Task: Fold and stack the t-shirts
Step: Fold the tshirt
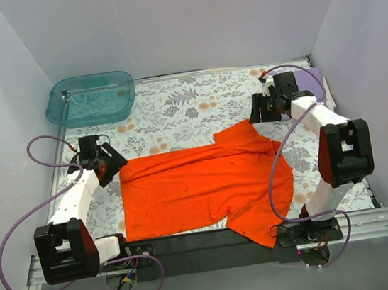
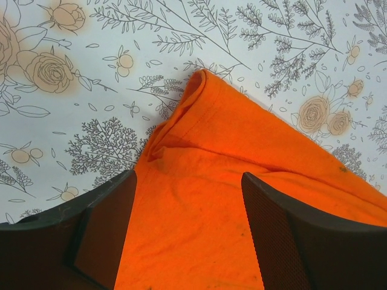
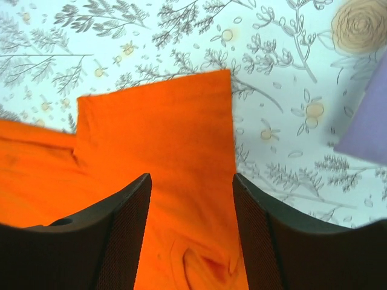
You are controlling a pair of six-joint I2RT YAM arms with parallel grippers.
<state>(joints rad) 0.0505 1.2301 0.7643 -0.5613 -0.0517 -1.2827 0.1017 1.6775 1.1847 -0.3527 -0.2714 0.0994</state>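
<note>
The orange-red t-shirt lies spread flat across the middle of the flowered table, one sleeve pointing to the far right and one hanging over the near edge. My left gripper hovers open at the shirt's left edge; in the left wrist view its jaws stand apart over orange cloth, near a puckered corner. My right gripper is open above the far-right sleeve, nothing pinched between its fingers. A corner of the lavender t-shirt shows at the right.
A translucent teal tub stands at the far left corner of the table. White walls close in the left, back and right sides. Purple cables loop beside both arms. The flowered tablecloth shows behind the shirt.
</note>
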